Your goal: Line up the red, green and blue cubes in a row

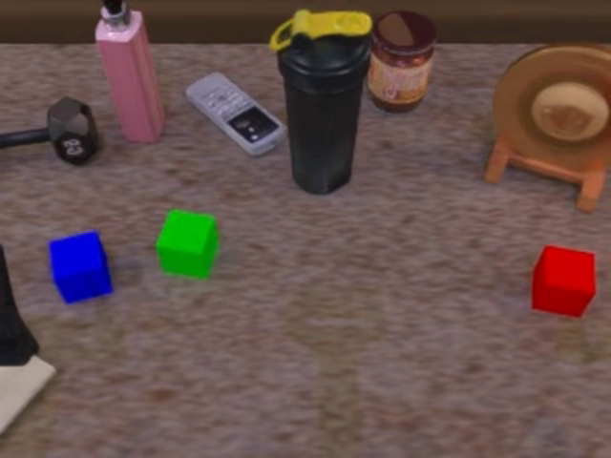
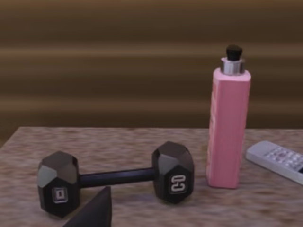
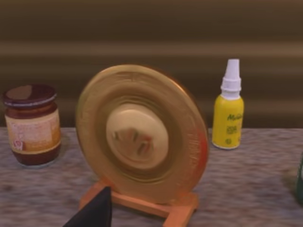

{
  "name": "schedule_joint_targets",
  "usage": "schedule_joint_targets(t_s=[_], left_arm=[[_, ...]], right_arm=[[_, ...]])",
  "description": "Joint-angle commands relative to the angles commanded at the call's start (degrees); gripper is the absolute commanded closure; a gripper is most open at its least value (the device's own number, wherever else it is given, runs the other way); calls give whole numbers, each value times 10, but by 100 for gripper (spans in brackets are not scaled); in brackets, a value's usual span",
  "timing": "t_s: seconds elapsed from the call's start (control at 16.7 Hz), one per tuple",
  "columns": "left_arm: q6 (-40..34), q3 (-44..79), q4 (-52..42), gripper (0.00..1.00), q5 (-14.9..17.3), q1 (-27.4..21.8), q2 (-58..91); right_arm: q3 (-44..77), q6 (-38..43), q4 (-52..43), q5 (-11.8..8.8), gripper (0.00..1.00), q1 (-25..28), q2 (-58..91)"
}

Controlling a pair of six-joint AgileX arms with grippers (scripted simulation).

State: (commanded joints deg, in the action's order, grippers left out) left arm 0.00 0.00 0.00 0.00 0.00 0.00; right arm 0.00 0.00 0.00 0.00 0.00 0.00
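Nothing has been picked up yet, so the task looks to be at its very start. Taking the black shaker bottle (image 1: 324,105) as the landmark, the green cube (image 1: 187,243) sits on the table (image 1: 382,363) in front of it and off to its left, the blue cube (image 1: 80,266) lies further left again, near the green one but not touching it, and the red cube (image 1: 564,280) rests alone, well apart on the bottle's right and about as far forward as the other two. Blue and green already make a rough pair, so the red one is the odd one out, and I judge the step in hand to be choosing it for the first pickup. Only a dark part of the left arm (image 1: 13,329) shows at the table's left edge, beyond the blue cube from the bottle; the right arm is out of the top view altogether. Each wrist camera catches just a dark fingertip, the left one (image 2: 94,210) facing a dumbbell (image 2: 116,179) and a pink bottle (image 2: 228,125), the right one (image 3: 94,210) facing a plate on a wooden stand (image 3: 142,137) and a jar (image 3: 32,124), so whether either pincer is spread or pressed together I cannot tell. The next move probably calls for the right arm to swing forward over the red cube, come down square to its faces and grip it.
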Motion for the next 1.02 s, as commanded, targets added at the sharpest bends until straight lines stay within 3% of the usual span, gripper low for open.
schedule_joint_targets(t_s=[0.24, 0.48, 1.02], left_arm=[[0, 0, 0, 0, 0, 0, 0], [0, 0, 0, 0, 0, 0, 0], [0, 0, 0, 0, 0, 0, 0]], right_arm=[[17, 5, -12, 0, 0, 2, 18], [112, 33, -80, 0, 0, 15, 125], [456, 139, -347, -1, 0, 64, 632]])
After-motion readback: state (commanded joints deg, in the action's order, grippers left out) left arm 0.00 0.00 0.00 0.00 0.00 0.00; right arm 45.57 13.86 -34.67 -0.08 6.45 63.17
